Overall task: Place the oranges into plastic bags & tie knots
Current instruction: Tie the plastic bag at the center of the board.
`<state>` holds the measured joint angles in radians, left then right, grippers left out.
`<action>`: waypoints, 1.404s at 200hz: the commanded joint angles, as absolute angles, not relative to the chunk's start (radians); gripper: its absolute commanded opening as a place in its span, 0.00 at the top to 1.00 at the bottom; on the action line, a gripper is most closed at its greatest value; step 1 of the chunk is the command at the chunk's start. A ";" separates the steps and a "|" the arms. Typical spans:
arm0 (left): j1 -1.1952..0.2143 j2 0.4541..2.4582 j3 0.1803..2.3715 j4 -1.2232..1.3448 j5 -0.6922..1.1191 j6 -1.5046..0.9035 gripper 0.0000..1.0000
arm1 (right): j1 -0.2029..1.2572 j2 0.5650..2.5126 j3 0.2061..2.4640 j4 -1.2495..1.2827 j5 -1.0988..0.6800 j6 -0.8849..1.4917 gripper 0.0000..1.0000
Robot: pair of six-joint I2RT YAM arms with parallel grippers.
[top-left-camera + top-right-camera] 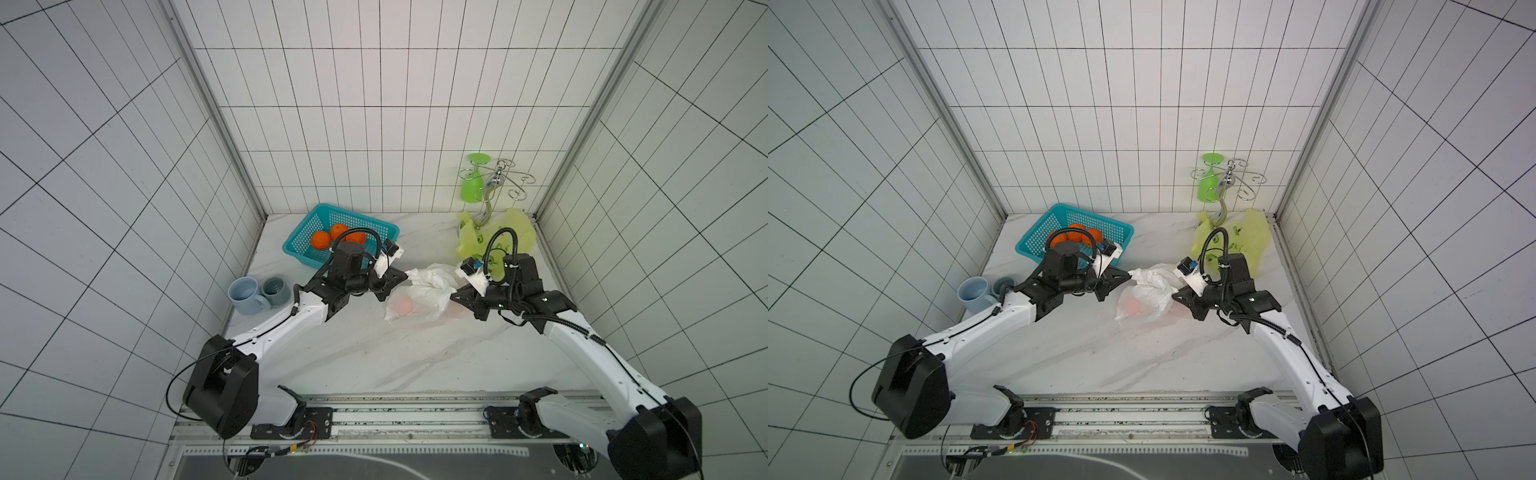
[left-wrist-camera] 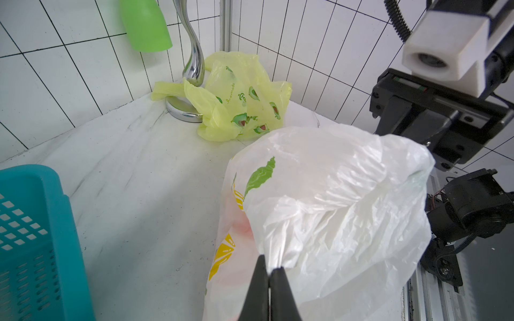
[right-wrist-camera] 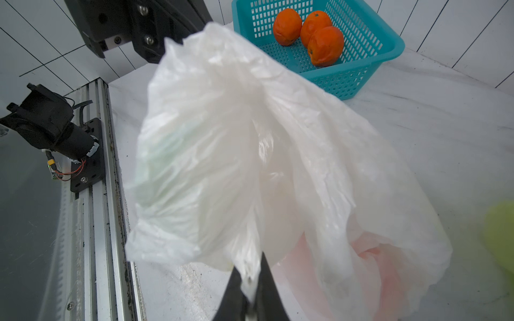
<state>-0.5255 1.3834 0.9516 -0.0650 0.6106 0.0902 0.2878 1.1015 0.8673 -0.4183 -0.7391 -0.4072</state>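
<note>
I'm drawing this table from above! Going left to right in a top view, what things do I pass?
Light blue mug → grey-blue mug → teal basket holding oranges → white bag → yellow-green bag.

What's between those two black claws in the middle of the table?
The white bag, its crumpled top pinched by the left gripper and the right gripper. Both top views show it, and an orange shows faintly inside.
</note>
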 commanded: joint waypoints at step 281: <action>-0.348 1.447 0.922 -0.066 0.034 0.292 1.00 | 0.207 1.198 0.759 -0.446 -0.026 -0.542 1.00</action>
